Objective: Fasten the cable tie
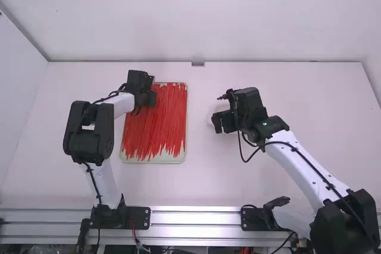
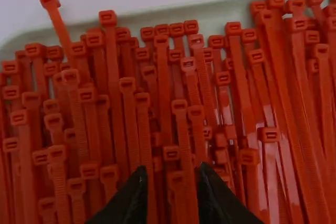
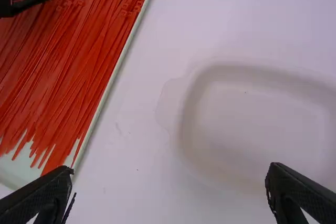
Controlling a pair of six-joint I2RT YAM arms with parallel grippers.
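Left gripper (image 2: 171,166), jaws apart, hovers over the red cable ties (image 2: 121,103): picking stage, it must next pinch just one.

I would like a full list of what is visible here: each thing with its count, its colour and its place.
ties: too many to count, red, piled lengthwise in the tray
tray: one, pale green, on the table in front of the left arm
dish: one, white, on the table right of the tray
table: one, white, under everything
left gripper: one, black, low over the ties at the tray's far end, jaws open
right gripper: one, black, above the dish, jaws wide open
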